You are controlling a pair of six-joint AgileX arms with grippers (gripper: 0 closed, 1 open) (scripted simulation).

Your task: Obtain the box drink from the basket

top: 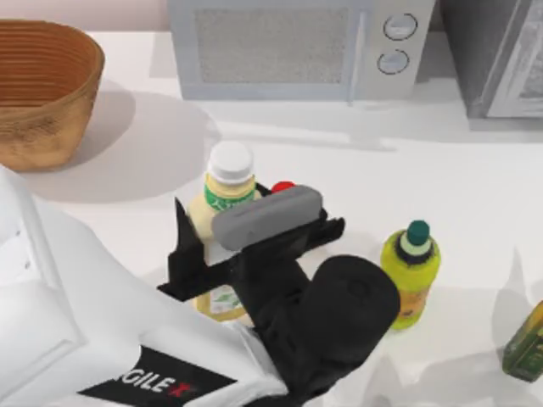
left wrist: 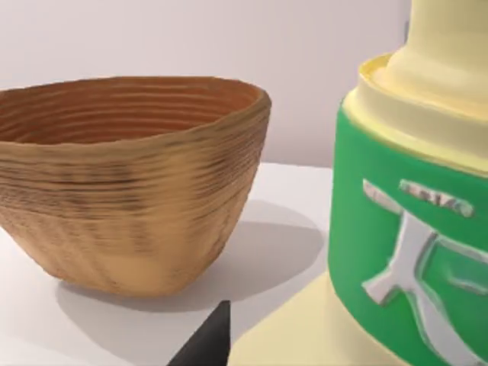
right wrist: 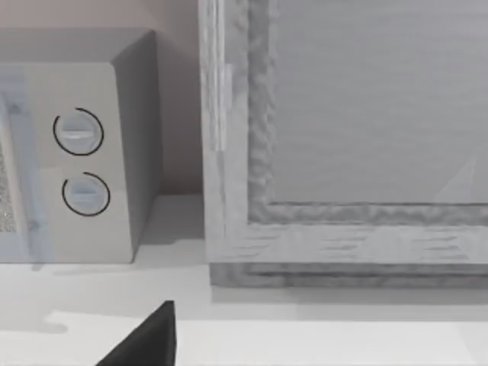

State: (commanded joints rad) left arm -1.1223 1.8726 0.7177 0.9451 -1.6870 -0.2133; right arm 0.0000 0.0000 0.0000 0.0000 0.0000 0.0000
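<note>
Left gripper [top: 222, 246] around box drink [top: 222, 203]; basket [left wrist: 122, 183] apart

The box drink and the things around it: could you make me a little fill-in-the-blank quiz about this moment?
1. The box drink has a round ____ cap.
2. The basket stands in the table's far ____ corner in the top view.
3. The left gripper is at the ____.
4. The lime-yellow bottle has a dark ____ cap.

Missing words: white; left; box drink; green

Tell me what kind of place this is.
Most likely a rendered kitchen counter: a microwave stands at the back of the white table, with a wicker basket and drinks such as the box drink on it.
</note>
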